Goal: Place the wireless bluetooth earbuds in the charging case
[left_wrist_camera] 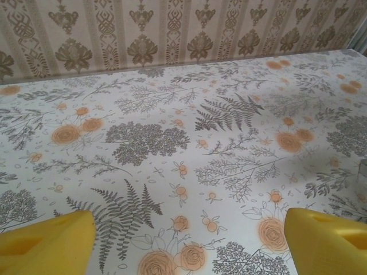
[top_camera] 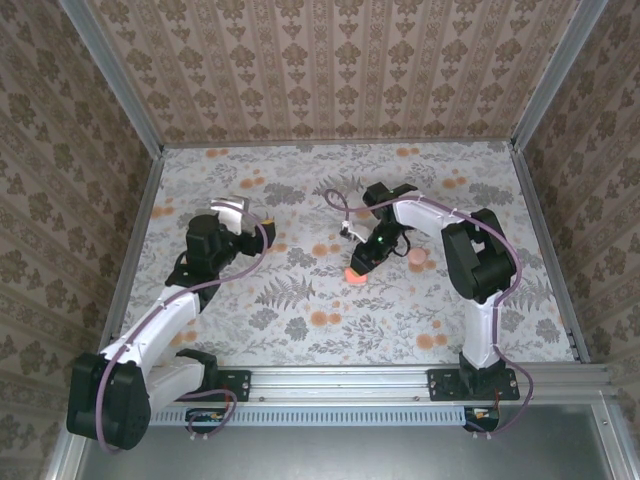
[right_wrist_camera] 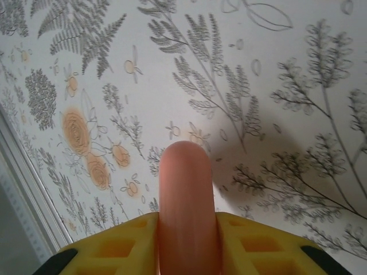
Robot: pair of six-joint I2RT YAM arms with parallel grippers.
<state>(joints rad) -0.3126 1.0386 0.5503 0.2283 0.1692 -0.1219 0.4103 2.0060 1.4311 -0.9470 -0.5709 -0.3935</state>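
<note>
Setting was a robotics lab test cell, not a home. Bare aluminium frame posts point(top_camera: 115, 75) boxed in the bench. Patterned wallpaper point(top_camera: 330, 70) lined the walls and a floral printed sheet point(top_camera: 300, 310) covered the table. Two robot arms point(top_camera: 160, 320) stood bolted to a slotted rail point(top_camera: 340, 378) at the near edge.

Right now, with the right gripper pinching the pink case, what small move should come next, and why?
Probably lower the right gripper to set the charging case on the table: it is pinched edge-on, seemingly raised, while a small pink piece, perhaps an earbud, lies nearby and the left gripper is open.
</note>
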